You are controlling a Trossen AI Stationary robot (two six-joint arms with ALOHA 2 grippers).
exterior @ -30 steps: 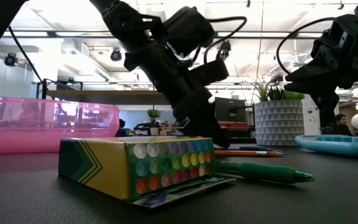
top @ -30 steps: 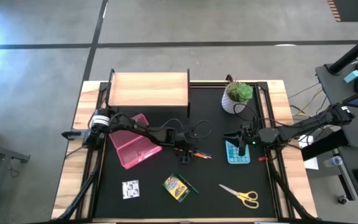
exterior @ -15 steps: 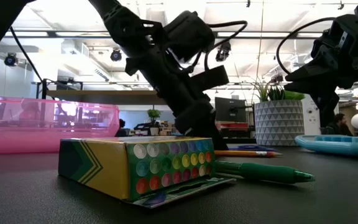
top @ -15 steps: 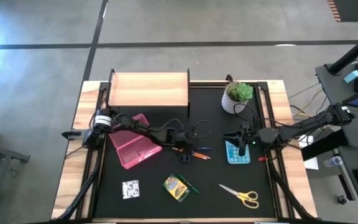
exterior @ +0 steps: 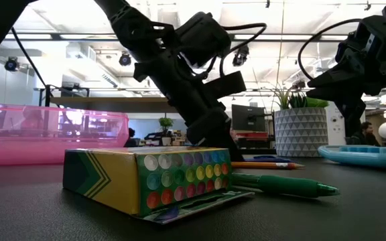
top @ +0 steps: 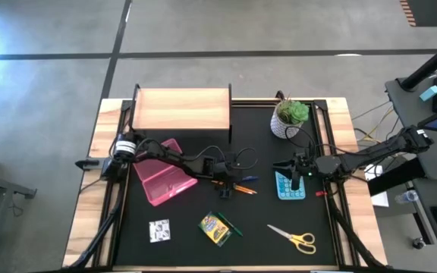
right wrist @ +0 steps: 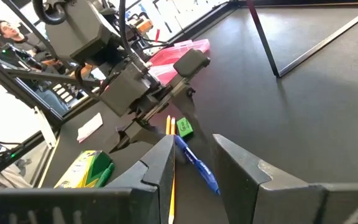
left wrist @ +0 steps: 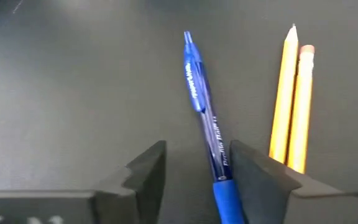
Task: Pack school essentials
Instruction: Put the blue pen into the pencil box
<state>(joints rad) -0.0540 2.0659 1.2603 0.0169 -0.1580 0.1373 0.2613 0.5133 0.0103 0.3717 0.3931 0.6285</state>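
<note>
My left gripper (top: pixel 225 186) (left wrist: pixel 197 165) is open and low over the black mat at mid-table. A blue pen (left wrist: pixel 205 124) lies on the mat between its fingers, close to one of them. Two orange pencils (left wrist: pixel 294 99) (top: pixel 243 188) lie just outside that finger. My right gripper (top: pixel 294 168) (right wrist: pixel 191 165) is open and empty, above a light-blue flat thing (top: pixel 290 186). The crayon box (top: pixel 214 227) with a green pen (exterior: pixel 287 184) beside it, the yellow-handled scissors (top: pixel 296 238) and the white patterned square (top: pixel 159 230) lie near the front edge.
A pink open case (top: pixel 161 180) lies left of my left gripper. A wooden box (top: pixel 182 111) stands at the back and a potted plant (top: pixel 290 117) at the back right. A small green block (right wrist: pixel 184 127) lies by the pencils. People show in the room beyond the table.
My left gripper has tipped and shifted a little over the pen and pencils. It has stayed open. The pencils lie about where they were, but the pen has shifted a little.
</note>
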